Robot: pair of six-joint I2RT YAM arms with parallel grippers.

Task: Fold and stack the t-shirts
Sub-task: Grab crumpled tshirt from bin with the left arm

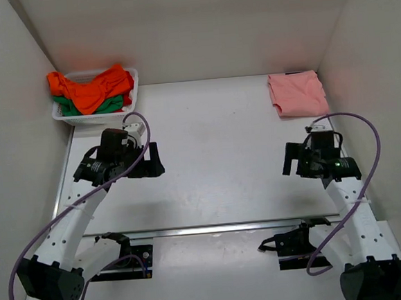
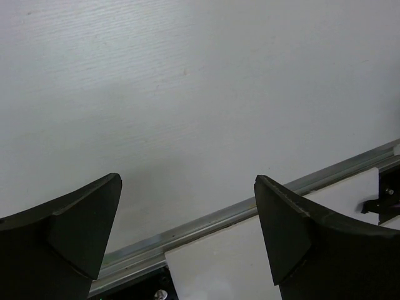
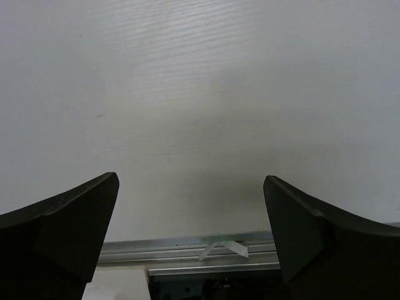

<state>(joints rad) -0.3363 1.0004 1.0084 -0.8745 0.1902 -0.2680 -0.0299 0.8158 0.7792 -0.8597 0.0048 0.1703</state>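
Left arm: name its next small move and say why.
Probably reach the left gripper out to the white basket and pinch the orange shirt lying on top. Its jaws are open and empty over bare table, the basket sits just beyond it, and only the pink shirt lies folded at the far right.

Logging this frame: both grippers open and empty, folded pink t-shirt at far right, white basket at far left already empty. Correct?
No. The white basket is not empty: the top external view shows an orange t-shirt and a green t-shirt heaped in it. The rest stands: pink t-shirt folded at far right, left gripper and right gripper open and empty.
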